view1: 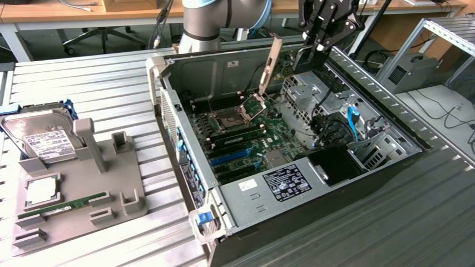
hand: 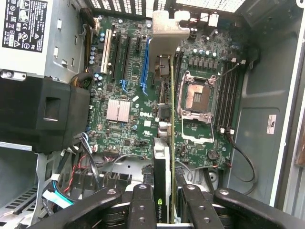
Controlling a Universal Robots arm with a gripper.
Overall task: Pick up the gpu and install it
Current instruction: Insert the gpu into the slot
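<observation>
My gripper (view1: 315, 45) hangs over the open computer case (view1: 386, 119), shut on the gpu (view1: 270, 61). The gpu is a thin dark card with a silvery end bracket, held on edge above the motherboard (view1: 245, 133). In the wrist view the card (hand: 161, 167) runs out from between my fingers (hand: 143, 205), its bracket at the far end. It hovers over the green board, close beside the long blue slot (hand: 144, 67) and the empty processor socket (hand: 195, 98). The card is clear of the board, not seated in any slot.
The power supply (view1: 286, 181) and a black duct (hand: 43, 112) fill one end of the case. Drive cage and cables (view1: 349, 122) line the exterior view's right wall. On the exterior view's left, a grey holder (view1: 122, 172) carries a hard drive (view1: 41, 139), processor (view1: 41, 190) and memory stick (view1: 63, 207).
</observation>
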